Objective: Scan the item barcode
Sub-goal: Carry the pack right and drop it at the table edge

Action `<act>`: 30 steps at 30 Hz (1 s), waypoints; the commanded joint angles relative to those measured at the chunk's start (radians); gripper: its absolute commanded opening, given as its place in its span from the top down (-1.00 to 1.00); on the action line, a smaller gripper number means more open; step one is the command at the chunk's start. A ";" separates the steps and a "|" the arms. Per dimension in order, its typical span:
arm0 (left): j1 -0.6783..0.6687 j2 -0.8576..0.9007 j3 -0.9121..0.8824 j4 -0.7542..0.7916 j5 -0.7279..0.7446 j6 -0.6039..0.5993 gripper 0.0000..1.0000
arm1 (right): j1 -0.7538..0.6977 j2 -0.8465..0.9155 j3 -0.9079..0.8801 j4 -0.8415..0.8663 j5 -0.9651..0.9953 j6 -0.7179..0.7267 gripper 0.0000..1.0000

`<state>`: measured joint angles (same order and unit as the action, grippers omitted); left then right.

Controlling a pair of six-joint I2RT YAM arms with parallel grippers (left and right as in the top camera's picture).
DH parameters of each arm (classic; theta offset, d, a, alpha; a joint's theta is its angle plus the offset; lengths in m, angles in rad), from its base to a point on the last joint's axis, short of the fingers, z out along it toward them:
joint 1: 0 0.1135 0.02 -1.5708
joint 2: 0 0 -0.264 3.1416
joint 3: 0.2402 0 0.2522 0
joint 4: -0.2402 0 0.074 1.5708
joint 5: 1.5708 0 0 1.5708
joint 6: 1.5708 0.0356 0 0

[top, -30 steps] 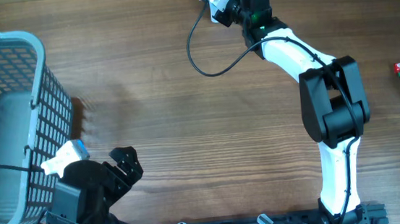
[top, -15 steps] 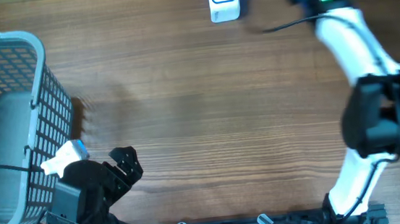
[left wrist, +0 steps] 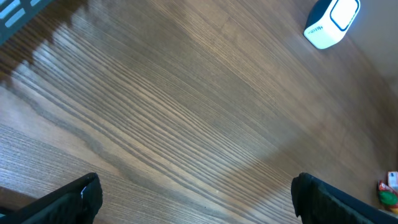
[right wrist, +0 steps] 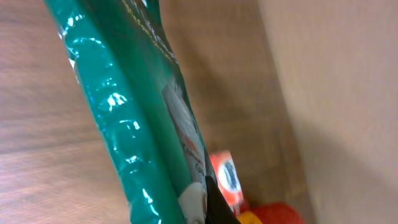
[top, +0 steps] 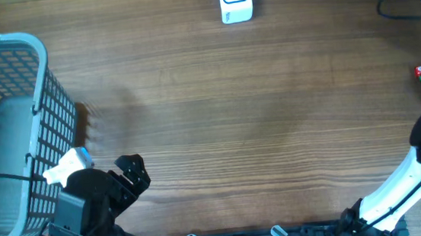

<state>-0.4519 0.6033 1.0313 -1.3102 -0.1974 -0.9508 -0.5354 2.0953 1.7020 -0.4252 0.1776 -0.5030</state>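
Your right claw [right wrist: 202,200] is pinched shut on a glossy green plastic packet [right wrist: 124,106]. The packet fills the right wrist view as a crinkled band running from 11 o'clock down to 6 o'clock, with a white printed label on its lower part. Overhead, that arm reaches to the frame edge around 2 o'clock, so the packet is up in that far right corner. It is well apart from the white box-shaped barcode scanner [top: 234,0], which lies on the brown wood-grain counter [top: 256,114] at 12 o'clock. You cannot tell which way the packet's barcode faces. Past the packet, at 5 o'clock in the right wrist view, a small red carton [right wrist: 227,177] sits on the wood.

Your left claw [left wrist: 196,186] stands wide and holds nothing. Its two black fingers [left wrist: 84,199] sit at the bottom corners of its own view with wood grain between them. The scanner shows there at 1 o'clock. Overhead, this arm is at 7 o'clock, just beside a grey plastic lattice basket [top: 5,38] at 9 o'clock.
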 commanded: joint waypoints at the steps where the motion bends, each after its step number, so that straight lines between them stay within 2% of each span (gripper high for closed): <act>1: -0.005 -0.004 0.001 -0.001 -0.013 0.016 -1.00 | -0.037 0.025 -0.016 -0.007 -0.002 0.133 0.77; 2: -0.005 -0.004 0.001 -0.001 -0.013 0.016 -1.00 | -0.046 0.021 -0.016 -0.011 0.000 0.177 0.03; 3: -0.005 -0.004 0.001 -0.001 -0.013 0.016 -1.00 | -0.050 0.017 -0.015 -0.017 0.002 0.208 -0.42; 5: -0.005 -0.004 0.001 -0.001 -0.013 0.016 -1.00 | -0.053 -0.002 -0.015 -0.025 0.001 0.255 -0.74; 6: -0.005 -0.004 0.001 -0.001 -0.013 0.016 -1.00 | -0.053 -0.024 -0.014 -0.024 -0.002 0.279 -1.00; 9: -0.005 -0.004 0.001 -0.001 -0.013 0.016 -1.00 | -0.039 -0.109 -0.013 -0.021 -0.057 0.278 -1.00; 14: -0.005 -0.004 0.001 -0.001 -0.013 0.016 -1.00 | 0.020 -0.336 -0.013 -0.029 -0.335 0.279 -1.00; 19: -0.005 -0.004 0.001 0.000 -0.013 0.016 -1.00 | 0.101 -0.566 -0.014 -0.093 -0.483 0.331 -0.99; 21: -0.005 -0.004 0.001 -0.001 -0.013 0.016 -1.00 | 0.136 -0.647 -0.014 -0.151 -0.583 0.339 -1.00; 25: -0.005 -0.004 0.001 -0.001 -0.013 0.016 -1.00 | 0.187 -0.827 -0.014 -0.301 -0.781 0.470 -0.99; 30: -0.005 -0.004 0.001 -0.001 -0.013 0.016 -1.00 | 0.188 -0.952 -0.014 -0.529 -0.782 0.597 -1.00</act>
<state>-0.4519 0.6033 1.0313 -1.3098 -0.1974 -0.9508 -0.3523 1.2201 1.6825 -0.8623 -0.5331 -0.0265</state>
